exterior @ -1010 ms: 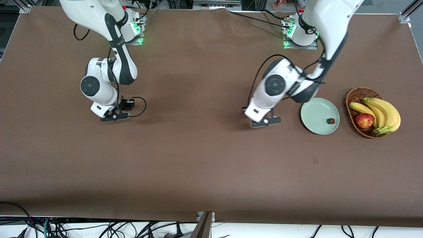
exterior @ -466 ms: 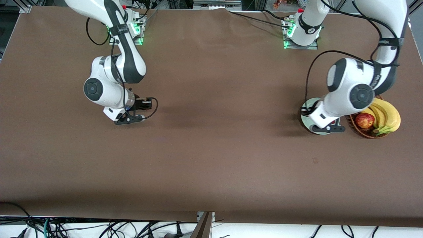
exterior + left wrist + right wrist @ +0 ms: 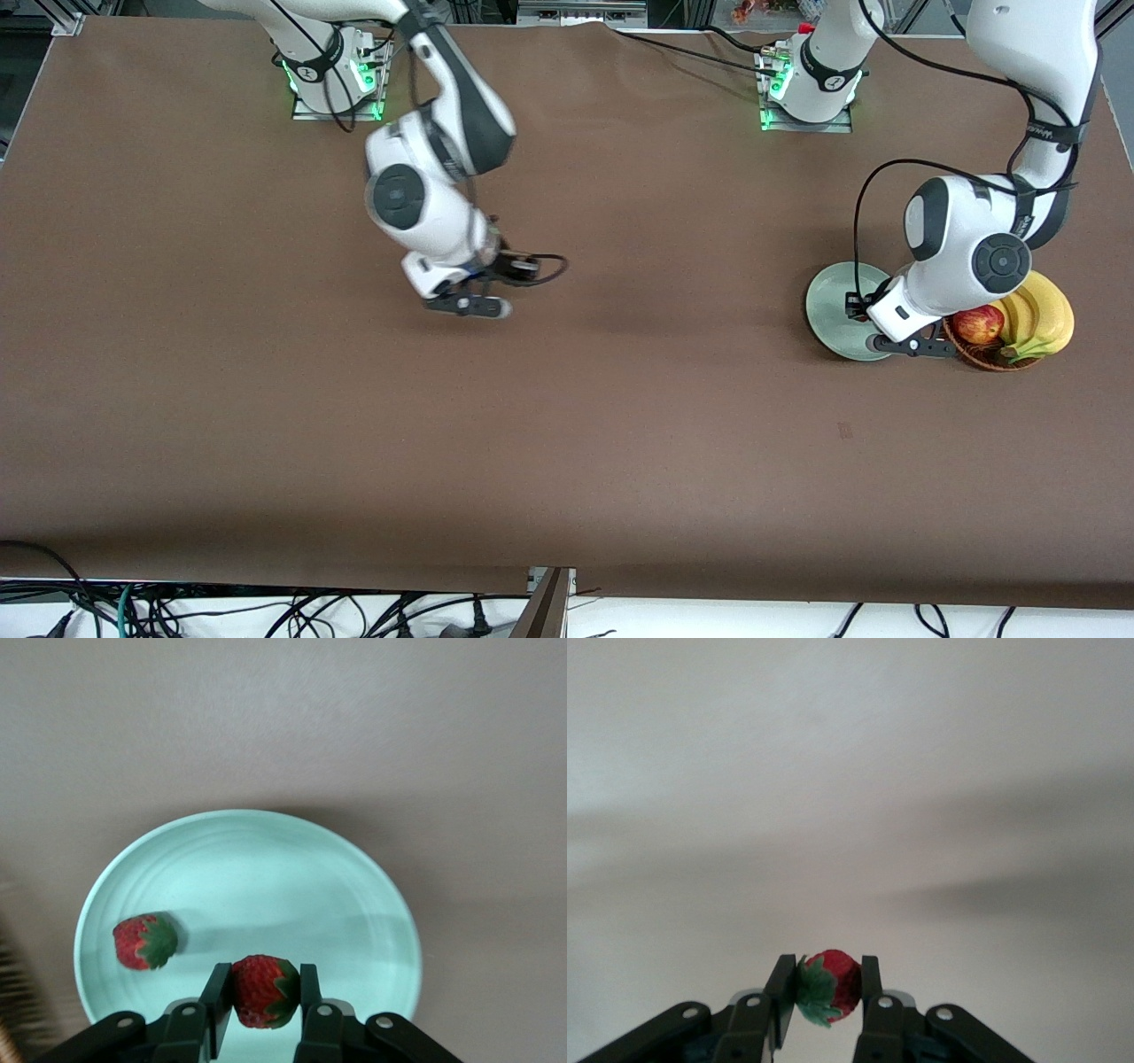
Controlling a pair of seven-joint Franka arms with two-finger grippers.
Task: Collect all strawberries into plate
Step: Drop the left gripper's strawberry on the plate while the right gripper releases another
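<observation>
The pale mint-green plate lies beside the basket at the left arm's end of the table, half hidden by the left arm. One strawberry lies on the plate. My left gripper hangs over the plate's rim, shut on a second strawberry. In the front view this gripper hides the berries. My right gripper is over bare table near the middle. In the right wrist view the right gripper is shut on a third strawberry with its green cap against one finger.
A brown wicker basket holds bananas and a red apple, right beside the plate and the left gripper. Brown cloth covers the table. Cables hang below the table edge nearest the front camera.
The left arm swung from the table's middle to above the plate, covering the berry there in the front view. The right arm moved toward the middle of the table.
</observation>
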